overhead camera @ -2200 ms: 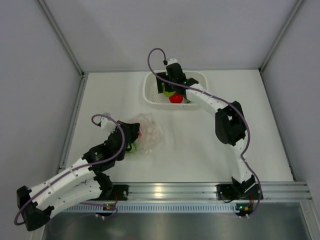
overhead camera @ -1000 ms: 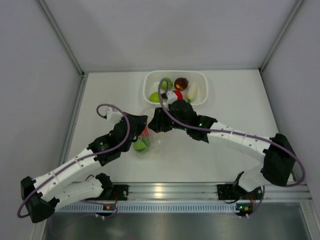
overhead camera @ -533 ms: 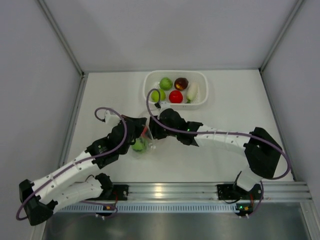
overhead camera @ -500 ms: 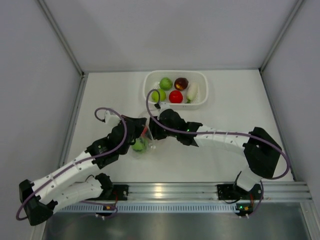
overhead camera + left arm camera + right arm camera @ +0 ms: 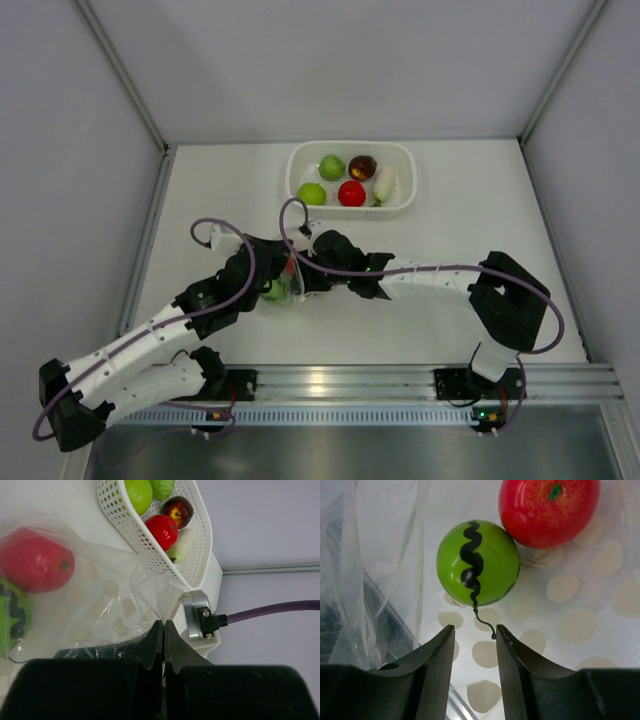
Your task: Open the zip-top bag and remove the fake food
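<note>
Hold zip-top bag (image 5: 110,600) lip firm in pinched-shut left hand (image 5: 163,635). Push right hand (image 5: 474,630), fingers (image 5: 430,680) slightly apart, deeper; spread wider round green stripy ball (image 5: 477,562), not red ball (image 5: 547,510).

A white perforated plastic basket (image 5: 296,185), oblong with rounded corners, sits on the white counter (image 5: 480,230) near its far edge, about midway across and just short of the grey back wall (image 5: 340,60). Grey side panels meet that wall along slanting aluminium struts (image 5: 118,75). A ribbed aluminium rail (image 5: 340,380) runs along the counter's near edge.
</note>
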`<state>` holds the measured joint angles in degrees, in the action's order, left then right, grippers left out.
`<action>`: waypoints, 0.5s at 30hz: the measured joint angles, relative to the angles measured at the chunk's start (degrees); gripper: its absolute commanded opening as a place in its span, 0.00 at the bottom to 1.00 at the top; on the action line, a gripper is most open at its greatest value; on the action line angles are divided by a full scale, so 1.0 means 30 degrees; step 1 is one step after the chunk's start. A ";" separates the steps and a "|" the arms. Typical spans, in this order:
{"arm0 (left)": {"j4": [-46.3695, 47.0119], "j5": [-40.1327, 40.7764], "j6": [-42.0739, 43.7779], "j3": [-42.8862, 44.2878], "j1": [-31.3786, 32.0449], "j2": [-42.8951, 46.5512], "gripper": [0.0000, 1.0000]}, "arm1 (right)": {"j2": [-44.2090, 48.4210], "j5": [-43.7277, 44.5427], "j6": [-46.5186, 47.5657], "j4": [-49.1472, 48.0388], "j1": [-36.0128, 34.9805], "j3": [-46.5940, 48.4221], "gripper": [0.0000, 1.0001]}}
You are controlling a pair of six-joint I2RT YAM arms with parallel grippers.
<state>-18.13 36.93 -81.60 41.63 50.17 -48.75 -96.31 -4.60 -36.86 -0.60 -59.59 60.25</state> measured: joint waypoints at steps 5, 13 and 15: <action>-0.0007 -0.0007 -0.0124 -0.0102 0.0000 -0.0036 0.00 | -0.0758 -0.0867 0.0699 -0.0481 0.0000 -0.0102 0.39; -0.0036 -0.0022 -0.0189 -0.0328 0.0000 -0.0168 0.00 | -0.1836 -0.1501 0.1151 -0.1814 0.0000 -0.0714 0.37; -0.0029 -0.0022 -0.0182 -0.0328 0.0000 -0.0175 0.00 | -0.2047 -0.1574 0.1173 -0.2222 0.0000 -0.0707 0.37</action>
<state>-18.22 36.86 -82.15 40.64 50.17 -49.28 -102.45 -9.32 -33.34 -7.27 -59.59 58.13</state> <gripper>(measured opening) 0.018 0.374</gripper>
